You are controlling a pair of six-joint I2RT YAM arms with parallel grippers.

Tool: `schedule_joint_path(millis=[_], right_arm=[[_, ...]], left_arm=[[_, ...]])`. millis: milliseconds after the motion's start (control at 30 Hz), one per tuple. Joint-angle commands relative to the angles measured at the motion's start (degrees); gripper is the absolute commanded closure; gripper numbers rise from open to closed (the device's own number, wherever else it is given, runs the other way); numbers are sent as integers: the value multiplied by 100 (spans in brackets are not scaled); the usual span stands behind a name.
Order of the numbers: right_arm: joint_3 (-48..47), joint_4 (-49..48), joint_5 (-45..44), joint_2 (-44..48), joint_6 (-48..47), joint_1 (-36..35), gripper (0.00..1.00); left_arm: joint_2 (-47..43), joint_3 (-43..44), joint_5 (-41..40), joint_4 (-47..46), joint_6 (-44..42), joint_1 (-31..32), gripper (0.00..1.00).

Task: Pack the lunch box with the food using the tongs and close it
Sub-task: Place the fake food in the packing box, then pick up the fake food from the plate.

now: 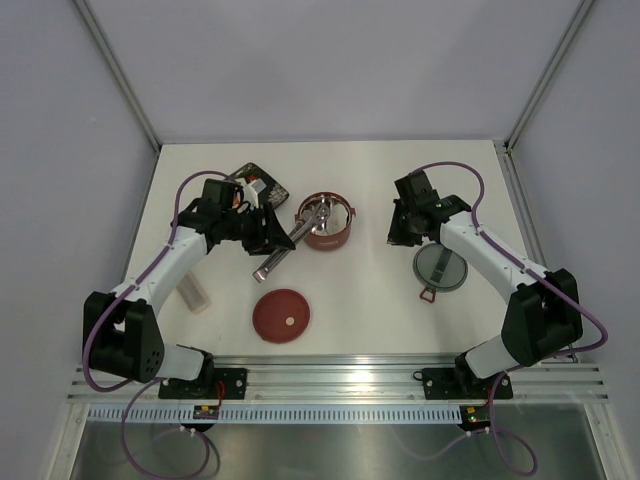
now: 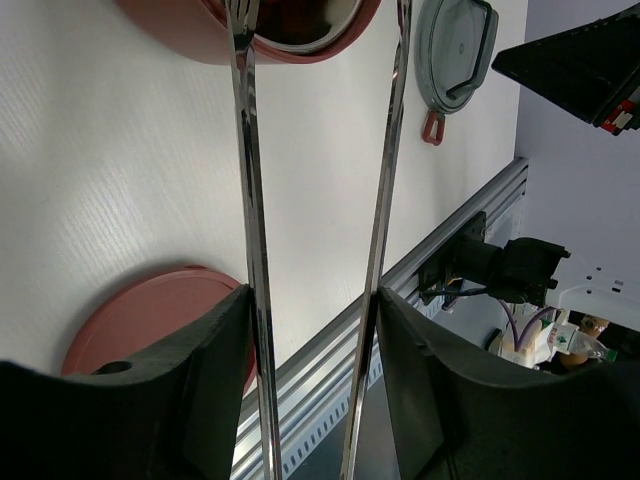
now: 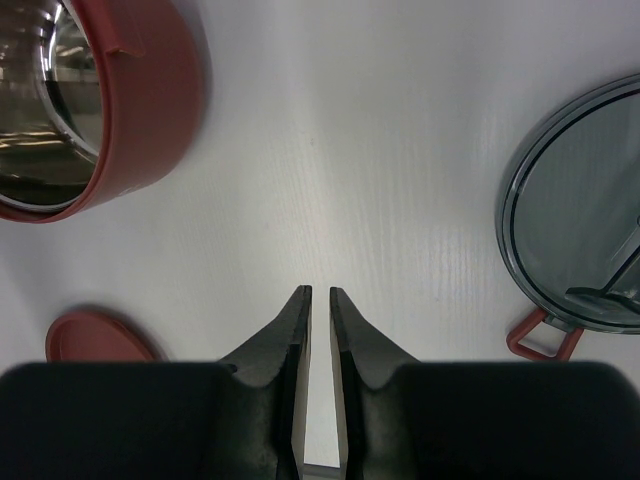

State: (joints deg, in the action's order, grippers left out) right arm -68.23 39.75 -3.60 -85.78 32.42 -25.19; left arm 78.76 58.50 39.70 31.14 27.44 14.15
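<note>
Both arms of the tongs (image 2: 248, 200) stand spread in the left gripper (image 2: 312, 295), tips inside the lunch box (image 2: 190, 35): likely a drop-off; next, lift them clear of its rim.

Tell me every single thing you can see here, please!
lunch box: one, dark red, shiny inside, mid-table, open
tongs: one, silver, tips over the lunch box
round lid: one, dark red, flat, near side
grey lid: one, grey with red tab, right side
black tray: one, far left, partly hidden
pale object: one, whitish, left edge, unclear what
left gripper: black, holding the tongs
right gripper: black, almost shut, empty, between lunch box and grey lid
</note>
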Motion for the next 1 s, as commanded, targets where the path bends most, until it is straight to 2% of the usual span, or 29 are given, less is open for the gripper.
schedule_joint_path(millis=[0,167,333,400,433,533,667,800,967], right_arm=[[-130,-11,-97,52,-26,-56,80],[-130,-20,-97,52,-26,-56,80],[-129,-20,-97,35,-17,-47,80],[-138,-20,-97,26,-26,-56,80],[-138,-20,-89,26,-17,-47,80],[-130,-28,-89,44,-17,-56,80],[-112,-20,-98,79,-43,-56,80],[-94,-2,-106,114,-78,-47,80],[-59,-20,-80,114,-79,-56,80]], left_arm=[[-115,285,90,-143,-55,17,46],[-282,530,38,15,-81,26,49],[-554,961,-103,358,-178,26,61],[-590,1198,-261,550,-248,17,71],[-607,1277,-322,639,-283,9,82],[-608,1532,-586,911,-388,-26,100],[-625,1621,-937,1096,-398,-281,100],[-669,1577,-1209,1201,-327,-860,100],[-555,2076,-2630,1841,-572,-958,100]])
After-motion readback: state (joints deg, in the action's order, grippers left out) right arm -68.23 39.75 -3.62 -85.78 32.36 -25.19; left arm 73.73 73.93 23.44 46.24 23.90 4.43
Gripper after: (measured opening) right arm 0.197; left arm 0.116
